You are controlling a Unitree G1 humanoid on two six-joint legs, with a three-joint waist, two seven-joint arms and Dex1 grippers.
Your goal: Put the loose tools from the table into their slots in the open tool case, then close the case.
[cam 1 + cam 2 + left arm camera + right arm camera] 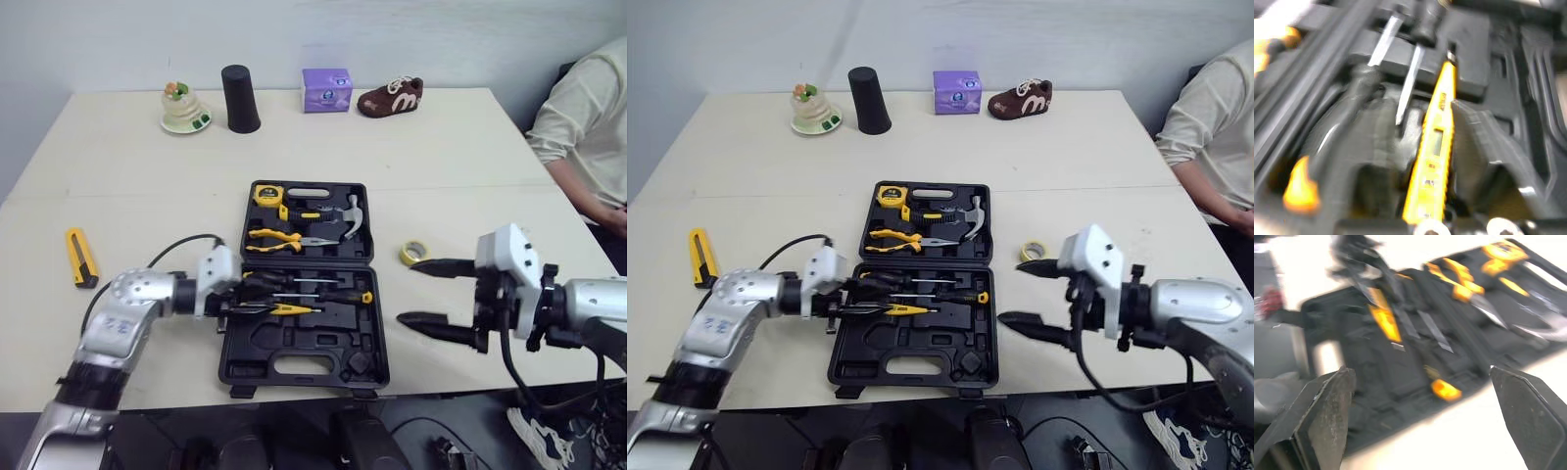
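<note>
The open tool case [304, 284] lies near the front of the bench [470, 147], its lid half holding a yellow tape measure [266, 194], pliers [274, 238] and a hammer [351, 220], its near half a row of screwdrivers [306, 282]. The left pincer [240, 299] reaches in over the case's left edge and is opening around the body of a yellow tester pen [292, 309], which lies along the tray just below the screwdrivers. The right pincer [405, 292] hangs just right of the case, fingers spread wide and holding nothing. A yellow tape roll [414, 254] lies loose near its upper finger, and a yellow utility knife [81, 257] lies well apart on the left. Along the far edge stand a small ornament [184, 110], a black cup [240, 99], a purple box [326, 89] whose print is too small to read, and a brown shoe [390, 97] with a white mark. A person in a pale shirt [588, 117] sits at the right. The bench is pale beige, against a plain light wall.
</note>
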